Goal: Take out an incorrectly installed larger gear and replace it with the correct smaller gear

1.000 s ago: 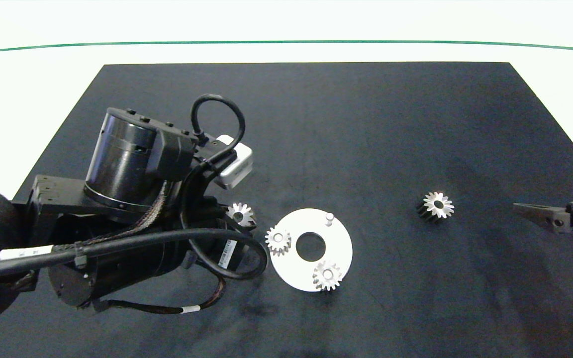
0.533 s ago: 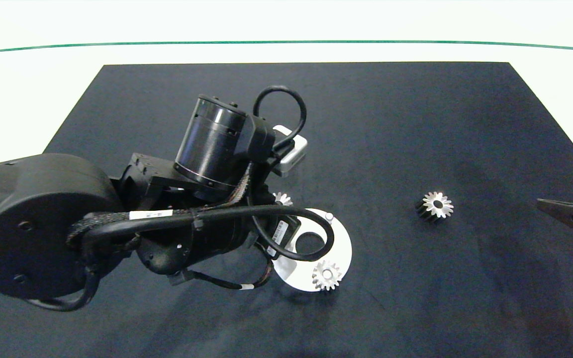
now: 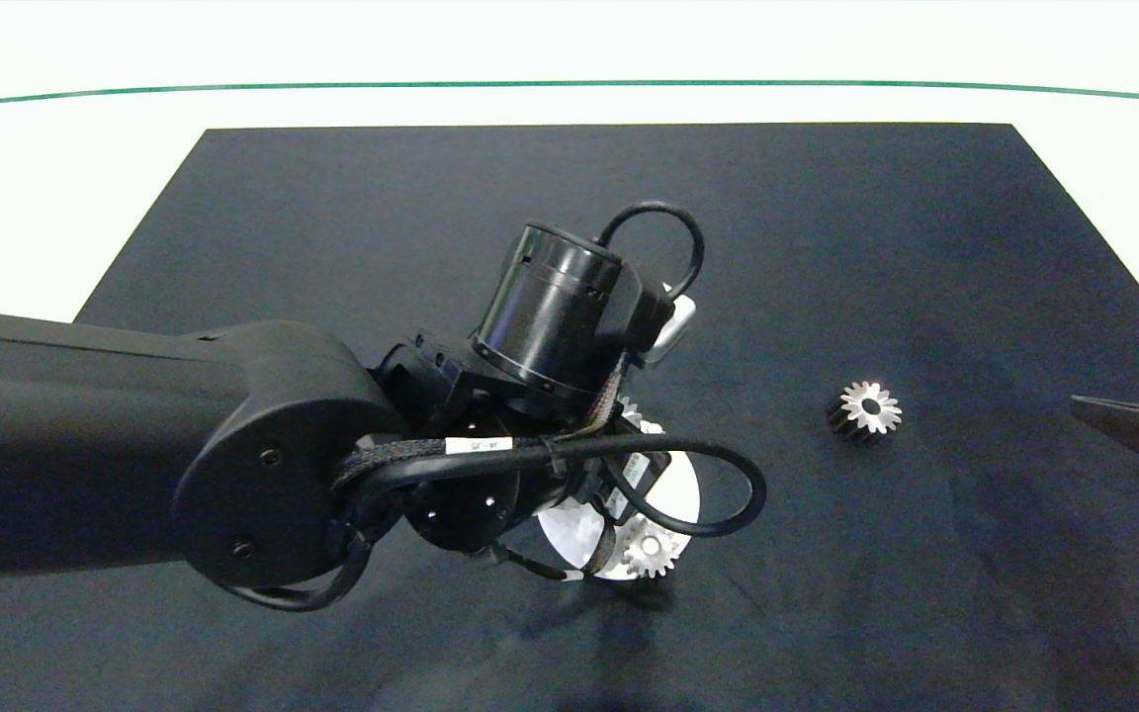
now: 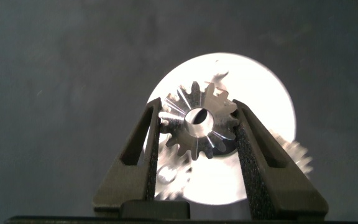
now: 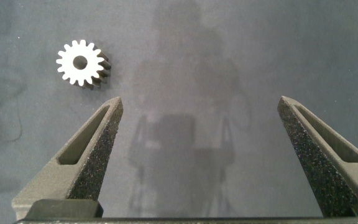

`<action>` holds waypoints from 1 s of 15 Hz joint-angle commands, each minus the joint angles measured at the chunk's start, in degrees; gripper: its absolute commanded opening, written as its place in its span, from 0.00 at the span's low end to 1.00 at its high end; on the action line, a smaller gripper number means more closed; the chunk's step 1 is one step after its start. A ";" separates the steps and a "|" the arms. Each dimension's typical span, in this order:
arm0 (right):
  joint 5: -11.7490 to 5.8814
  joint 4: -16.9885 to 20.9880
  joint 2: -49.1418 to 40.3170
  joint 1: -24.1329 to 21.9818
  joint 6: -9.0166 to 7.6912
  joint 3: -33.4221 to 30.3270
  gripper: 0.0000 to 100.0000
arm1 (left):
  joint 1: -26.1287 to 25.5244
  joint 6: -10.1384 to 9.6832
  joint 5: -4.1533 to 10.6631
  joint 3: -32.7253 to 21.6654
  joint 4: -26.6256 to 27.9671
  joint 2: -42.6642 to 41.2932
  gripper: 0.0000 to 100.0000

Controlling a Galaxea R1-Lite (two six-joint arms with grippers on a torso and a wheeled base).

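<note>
The left gripper [image 4: 197, 127] is gripping the smaller gear [image 4: 199, 123] by its toothed rim between both fingers, the round bore facing the wrist camera so that its axis is running along the fingers, and is holding it above the white round plate [image 3: 680, 494] near the mat's middle. The larger gear [image 3: 864, 409] is lying on the black mat [image 3: 569, 198] to the right of the plate, bore pointing upward. The right gripper [image 5: 197, 155] is hanging spread wide and empty at the mat's right edge.
</note>
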 commanded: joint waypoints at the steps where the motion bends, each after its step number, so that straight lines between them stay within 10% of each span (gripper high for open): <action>1: 0.00 -0.01 -0.06 -0.04 -0.05 0.01 1.00 | -0.34 0.15 0.04 -2.10 -0.05 2.63 0.16; 15: 0.09 -0.01 -0.06 -0.04 -0.05 1.06 1.00 | -1.57 0.41 0.04 -7.81 -0.05 8.70 0.16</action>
